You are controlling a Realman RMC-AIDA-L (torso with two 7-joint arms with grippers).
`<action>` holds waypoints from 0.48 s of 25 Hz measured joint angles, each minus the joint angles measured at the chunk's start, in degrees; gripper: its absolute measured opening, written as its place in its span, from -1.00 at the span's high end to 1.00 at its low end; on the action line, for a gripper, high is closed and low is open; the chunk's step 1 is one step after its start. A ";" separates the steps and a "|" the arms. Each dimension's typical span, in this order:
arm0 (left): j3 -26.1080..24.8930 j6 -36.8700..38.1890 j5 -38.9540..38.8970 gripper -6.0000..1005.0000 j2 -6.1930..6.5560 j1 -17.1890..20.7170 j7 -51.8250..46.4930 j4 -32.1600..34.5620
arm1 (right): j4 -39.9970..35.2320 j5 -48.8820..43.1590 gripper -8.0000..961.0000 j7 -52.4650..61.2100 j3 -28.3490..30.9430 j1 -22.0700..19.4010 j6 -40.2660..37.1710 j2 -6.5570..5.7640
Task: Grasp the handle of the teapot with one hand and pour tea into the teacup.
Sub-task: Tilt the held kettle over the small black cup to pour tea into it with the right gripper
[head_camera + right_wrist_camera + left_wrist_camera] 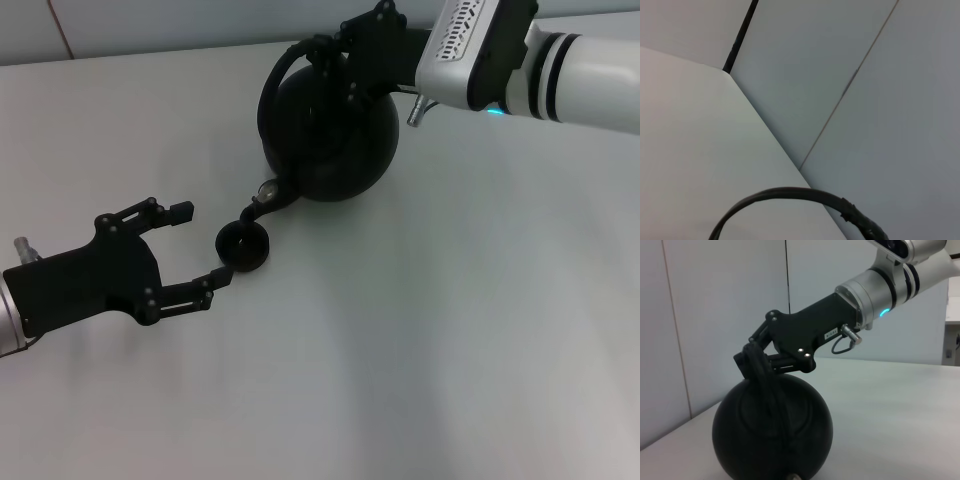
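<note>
it looked like a robotics lab or test room rather than a home. a bare white table point(420, 350) filled the head view with no cloth or clutter on it. behind it stood plain pale wall panels point(725, 315) divided by thin vertical seams, with one dark joint point(740, 37) at the table's far edge. nothing domestic or decorative showed anywhere around it.

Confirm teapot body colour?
Matte black all over; the teapot shows best in the left wrist view.
</note>
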 joint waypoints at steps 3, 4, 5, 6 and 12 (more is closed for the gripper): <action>-0.01 0.00 0.04 -0.72 -0.07 -0.11 -0.01 0.03 | -0.88 -0.03 0.79 0.00 -1.51 -0.41 1.34 0.02; -0.05 0.00 0.05 -0.72 -0.07 -0.13 -0.01 0.05 | -1.02 -0.04 0.79 0.00 -1.82 -0.51 1.63 0.02; -0.14 0.00 0.06 -0.72 -0.08 -0.15 -0.02 0.07 | -1.09 -0.06 0.79 0.00 -1.98 -0.54 1.77 0.02; -0.28 0.00 0.07 -0.72 -0.09 -0.17 -0.02 0.09 | -1.11 -0.09 0.79 0.00 -2.09 -0.56 1.83 0.03; -0.91 0.00 0.12 -0.72 -0.06 -0.39 -0.01 0.19 | -1.58 -0.32 0.79 -0.05 -2.17 -0.55 1.85 0.01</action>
